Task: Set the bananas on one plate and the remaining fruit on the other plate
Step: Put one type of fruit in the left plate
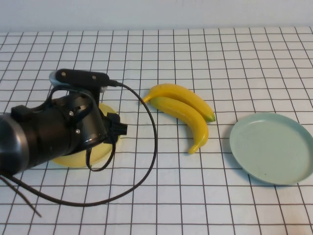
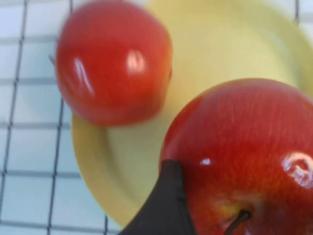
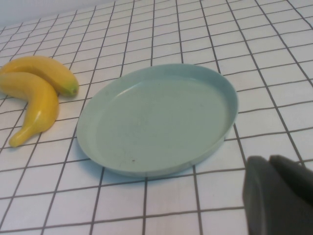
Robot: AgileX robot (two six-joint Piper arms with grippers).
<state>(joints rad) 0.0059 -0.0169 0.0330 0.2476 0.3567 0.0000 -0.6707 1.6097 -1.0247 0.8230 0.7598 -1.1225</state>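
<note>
Two yellow bananas [image 1: 188,110] lie side by side at the table's middle, also seen in the right wrist view [image 3: 39,93]. The pale blue-green plate [image 1: 274,147] sits bare at the right [image 3: 156,117]. My left gripper [image 2: 247,191] hangs over the yellow plate [image 1: 73,159], closing around a red apple [image 2: 244,137] with its stem towards the camera; one dark finger [image 2: 166,205] is at its side. A second red apple [image 2: 112,61] rests on the rim of the yellow plate [image 2: 220,44]. My right gripper [image 3: 274,196] is shut, raised beside the blue-green plate.
A white cloth with a black grid [image 1: 195,49] covers the table. The left arm's black cable [image 1: 146,166] loops over the cloth in front of the yellow plate. The arm's body hides most of that plate in the high view.
</note>
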